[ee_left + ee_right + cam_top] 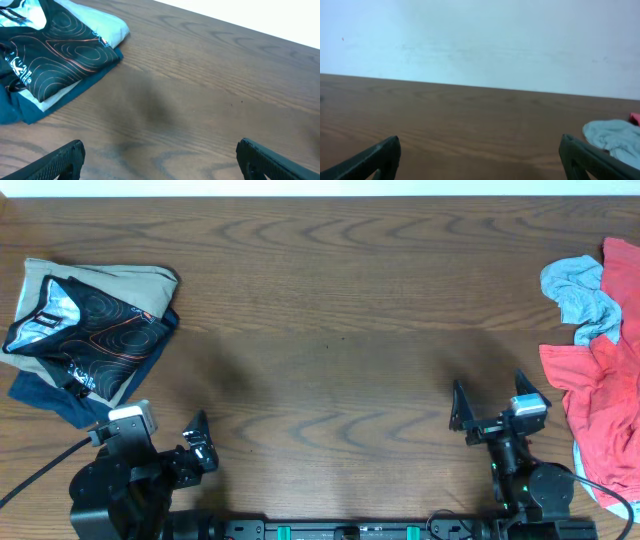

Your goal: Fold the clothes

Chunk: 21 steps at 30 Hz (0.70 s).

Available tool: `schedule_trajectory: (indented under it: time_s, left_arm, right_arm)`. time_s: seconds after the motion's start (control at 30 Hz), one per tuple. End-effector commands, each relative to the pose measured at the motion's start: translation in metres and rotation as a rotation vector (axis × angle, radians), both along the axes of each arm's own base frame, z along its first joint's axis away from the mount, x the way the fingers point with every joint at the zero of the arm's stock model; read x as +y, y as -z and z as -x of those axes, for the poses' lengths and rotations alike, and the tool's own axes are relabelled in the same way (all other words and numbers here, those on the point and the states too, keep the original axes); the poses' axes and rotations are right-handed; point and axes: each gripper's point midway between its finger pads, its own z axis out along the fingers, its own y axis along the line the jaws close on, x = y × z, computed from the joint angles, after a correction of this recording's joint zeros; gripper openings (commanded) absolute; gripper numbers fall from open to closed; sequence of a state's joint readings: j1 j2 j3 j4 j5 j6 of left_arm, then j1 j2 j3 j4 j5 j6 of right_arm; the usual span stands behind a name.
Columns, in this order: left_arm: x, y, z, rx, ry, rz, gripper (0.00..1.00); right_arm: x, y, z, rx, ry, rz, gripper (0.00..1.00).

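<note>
Overhead: folded black jersey (100,325) tops a beige garment (112,278) and navy garment (48,398), its white lettering (17,69) unreadable; left gripper (205,441), right gripper (487,387) gape empty.

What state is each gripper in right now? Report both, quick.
Left gripper: open, jaws spread wide, holding nothing.
Right gripper: open, jaws spread wide, holding nothing.

left arm (115,485): matte black, rounded housings, counter's front-left corner | left camera block (131,418): pale grey box | cable (45,472): black, runs to left edge | left hand (200,442): black tapered fingers (57,161) | right arm (535,485): black, green lights (497,470) | right camera block (529,405): grey-white | right hand (488,395): dark wedge fingers (370,161) | base rail (340,530): black, teal marks
</note>
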State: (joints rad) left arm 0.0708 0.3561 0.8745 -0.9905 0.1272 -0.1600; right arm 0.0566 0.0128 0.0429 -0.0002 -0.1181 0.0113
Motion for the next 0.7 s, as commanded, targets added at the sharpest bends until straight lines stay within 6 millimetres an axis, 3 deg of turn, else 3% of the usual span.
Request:
schedule_trajectory:
  time_s: [0.0,0.2,0.67]
  left_arm:
    - [0.001,0.000,0.000,-0.001,-0.008,0.005,0.98]
    - [0.001,0.000,0.000,-0.001,-0.008,0.005,0.98]
    - [0.001,0.000,0.000,-0.001,-0.008,0.005,0.98]
  right_arm:
    - [0.001,0.010,-0.002,-0.010,0.002,0.077,0.99]
    - [0.000,0.034,-0.001,0.080,0.002,0.135,0.99]
    - [0.000,0.032,-0.002,0.072,0.001,0.128,0.99]
